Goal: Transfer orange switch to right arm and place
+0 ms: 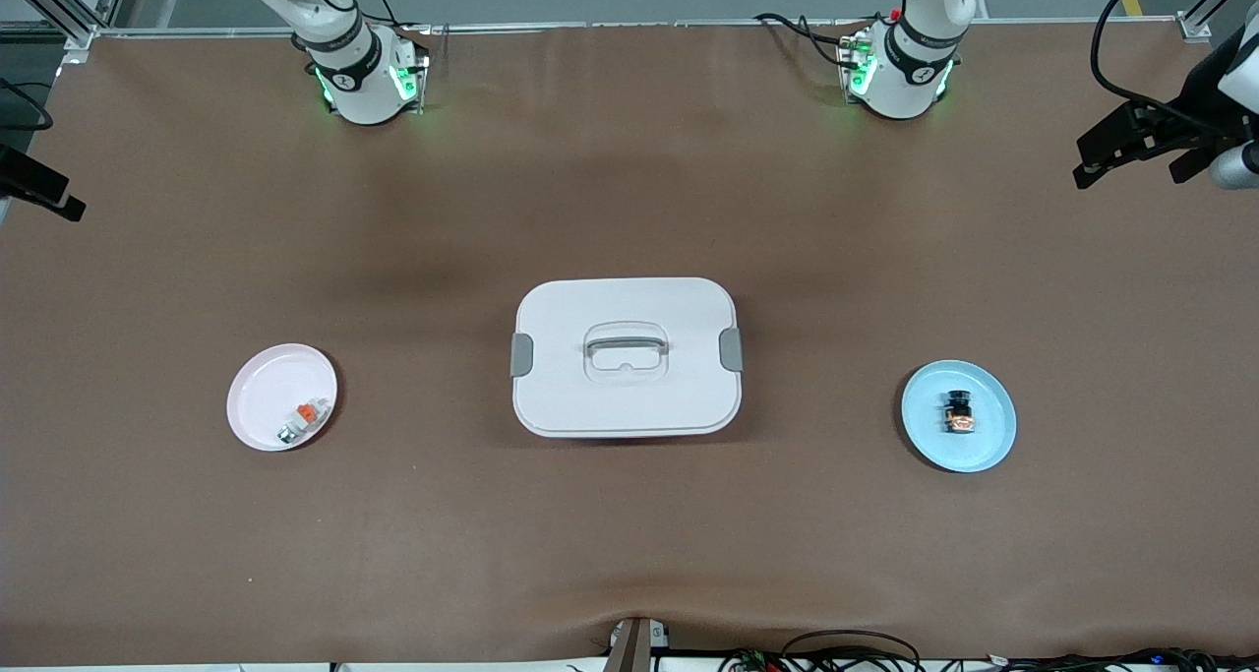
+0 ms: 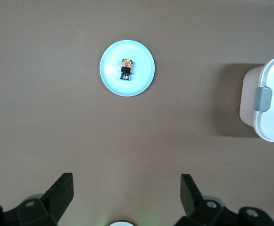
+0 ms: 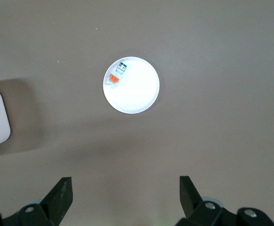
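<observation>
A brown table (image 1: 629, 534) is seen from a high camera facing two white robot arms whose bases stand along its top edge.

The orange switch (image 1: 957, 413), a tiny black stubby cylindrical part with coppery-orange marks, lies on its side on a small round light-blue plate (image 1: 993, 446) toward the left arm's end of the table. In the left wrist view the same switch (image 2: 126, 68) is shown at the middle of the blue plate (image 2: 144, 77).

The left gripper (image 2: 127, 193) is held high above bare table, its two black fingers (image 2: 61, 190) spread wide and holding nothing. The switch lies well apart from it, untouched.

The right gripper (image 3: 126, 193) is likewise held high over bare table with its black fingers (image 3: 61, 193) spread wide and empty. Under it, a small round white plate (image 3: 137, 96) is seen, carrying a tiny white-grey piece with an orange cap (image 3: 115, 75).

A white rectangular lidded plastic container with grey side clasps and a recessed handle (image 1: 627, 357) sits at the middle of the table, between the two plates.
</observation>
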Robot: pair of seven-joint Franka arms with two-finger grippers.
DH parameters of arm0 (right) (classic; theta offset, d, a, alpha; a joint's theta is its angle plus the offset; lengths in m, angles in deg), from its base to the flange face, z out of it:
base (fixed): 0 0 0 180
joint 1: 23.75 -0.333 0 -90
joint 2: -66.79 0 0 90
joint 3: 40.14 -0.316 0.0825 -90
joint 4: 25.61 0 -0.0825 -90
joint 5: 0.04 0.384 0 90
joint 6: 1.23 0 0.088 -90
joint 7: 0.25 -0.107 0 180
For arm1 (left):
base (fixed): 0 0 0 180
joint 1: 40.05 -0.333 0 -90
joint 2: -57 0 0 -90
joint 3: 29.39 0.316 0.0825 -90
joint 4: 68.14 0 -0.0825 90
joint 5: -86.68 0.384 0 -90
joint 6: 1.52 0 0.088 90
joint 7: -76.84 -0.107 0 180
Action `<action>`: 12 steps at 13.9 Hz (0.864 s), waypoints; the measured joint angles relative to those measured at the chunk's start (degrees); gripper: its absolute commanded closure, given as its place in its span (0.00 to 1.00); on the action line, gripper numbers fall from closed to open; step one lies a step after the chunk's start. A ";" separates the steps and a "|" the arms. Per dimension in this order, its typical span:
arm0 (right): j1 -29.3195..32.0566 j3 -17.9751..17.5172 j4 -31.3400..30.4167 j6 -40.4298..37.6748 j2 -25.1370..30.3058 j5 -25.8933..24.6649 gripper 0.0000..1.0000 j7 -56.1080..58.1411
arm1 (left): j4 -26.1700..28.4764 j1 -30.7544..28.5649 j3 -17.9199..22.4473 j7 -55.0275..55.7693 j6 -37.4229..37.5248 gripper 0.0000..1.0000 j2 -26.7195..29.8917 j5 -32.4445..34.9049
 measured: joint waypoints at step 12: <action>0.01 0.07 0.00 0.07 0.00 0.01 0.00 -0.01 | 3.91 -0.74 0.34 -2.44 -0.52 0.00 -2.03 0.21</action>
